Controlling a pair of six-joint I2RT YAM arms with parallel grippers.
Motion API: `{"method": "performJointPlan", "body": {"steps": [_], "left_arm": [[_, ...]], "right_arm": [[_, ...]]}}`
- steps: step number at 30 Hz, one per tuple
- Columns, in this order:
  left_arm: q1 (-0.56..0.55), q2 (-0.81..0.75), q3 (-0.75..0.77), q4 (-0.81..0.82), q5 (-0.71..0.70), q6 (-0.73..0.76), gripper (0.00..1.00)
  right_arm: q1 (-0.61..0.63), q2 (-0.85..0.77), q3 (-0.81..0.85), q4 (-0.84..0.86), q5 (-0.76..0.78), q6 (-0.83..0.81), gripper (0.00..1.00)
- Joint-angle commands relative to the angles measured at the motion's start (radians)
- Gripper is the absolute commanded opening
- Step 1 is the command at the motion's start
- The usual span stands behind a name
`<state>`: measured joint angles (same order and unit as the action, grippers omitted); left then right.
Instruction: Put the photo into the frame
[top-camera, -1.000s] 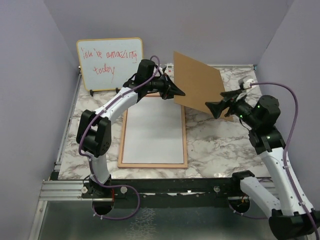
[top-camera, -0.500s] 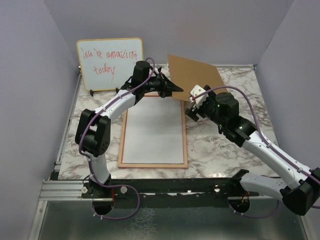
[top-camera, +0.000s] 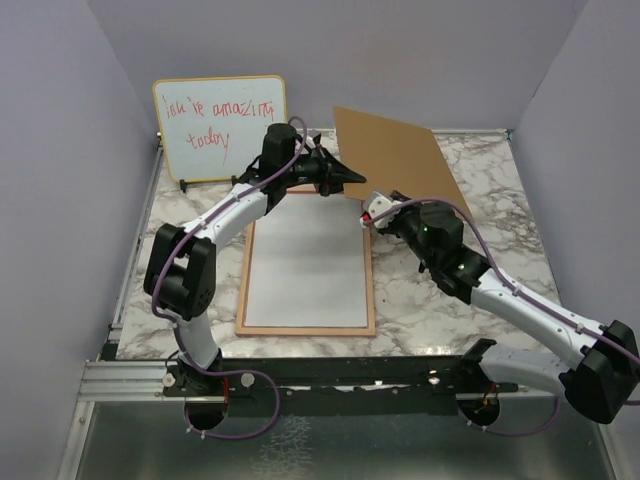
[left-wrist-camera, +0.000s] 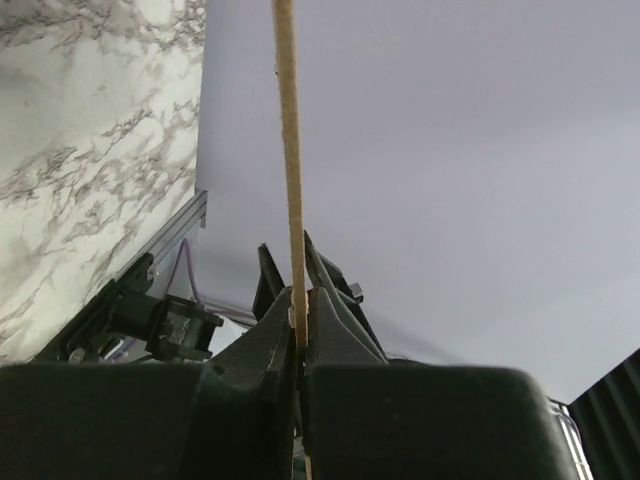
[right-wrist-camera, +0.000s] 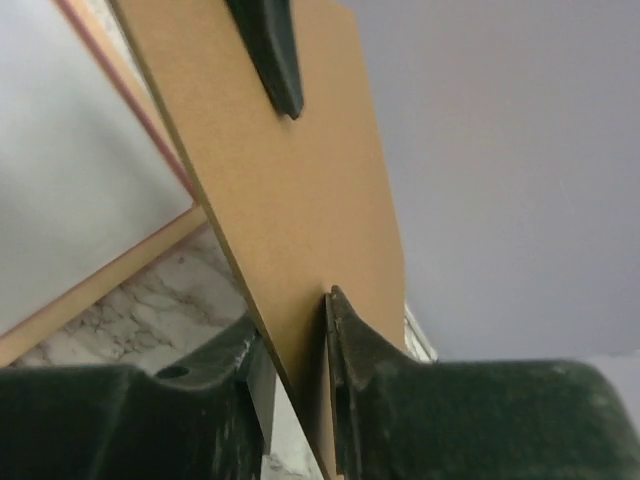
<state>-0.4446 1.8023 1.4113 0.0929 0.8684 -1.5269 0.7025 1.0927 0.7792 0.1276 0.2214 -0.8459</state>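
Note:
The frame (top-camera: 372, 290) lies flat on the marble table, its thin wood border round a white sheet, the photo (top-camera: 305, 265) with its plain reverse up. The brown backing board (top-camera: 395, 155) is held tilted in the air above the frame's far right corner. My left gripper (top-camera: 355, 177) is shut on the board's left edge; in the left wrist view the board (left-wrist-camera: 288, 150) runs edge-on between the closed fingers of that gripper (left-wrist-camera: 299, 300). My right gripper (top-camera: 375, 212) pinches the board's near edge; the right wrist view has the board (right-wrist-camera: 280, 180) between that gripper's (right-wrist-camera: 300, 315) jaws, with the frame (right-wrist-camera: 120, 275) below.
A yellow-edged whiteboard (top-camera: 220, 125) with red handwriting stands at the back left. A small white device (top-camera: 340, 135) sits by the back wall behind the board. Grey walls close in the table (top-camera: 450, 290) on three sides.
The right arm swung left from the board's right edge to its near edge and closed its jaws on it. The left gripper kept its grip and the board tilted up slightly.

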Motion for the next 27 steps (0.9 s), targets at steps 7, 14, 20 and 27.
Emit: {"method": "performJointPlan", "body": {"steps": [7, 14, 20, 27], "left_arm": [[-0.003, -0.1, 0.049, 0.191, 0.054, 0.032, 0.13], [-0.002, -0.136, 0.084, 0.191, 0.032, 0.115, 0.59], [-0.001, -0.16, 0.102, 0.185, 0.008, 0.179, 0.78], [0.008, -0.18, 0.108, 0.103, -0.049, 0.301, 0.86]], "right_arm": [[0.025, -0.018, -0.062, 0.293, 0.162, -0.118, 0.01], [0.03, -0.116, -0.11, 0.483, 0.181, -0.095, 0.01], [0.031, -0.147, -0.124, 0.563, 0.24, 0.0, 0.01], [0.029, -0.186, -0.036, 0.413, 0.414, 0.512, 0.01]]}}
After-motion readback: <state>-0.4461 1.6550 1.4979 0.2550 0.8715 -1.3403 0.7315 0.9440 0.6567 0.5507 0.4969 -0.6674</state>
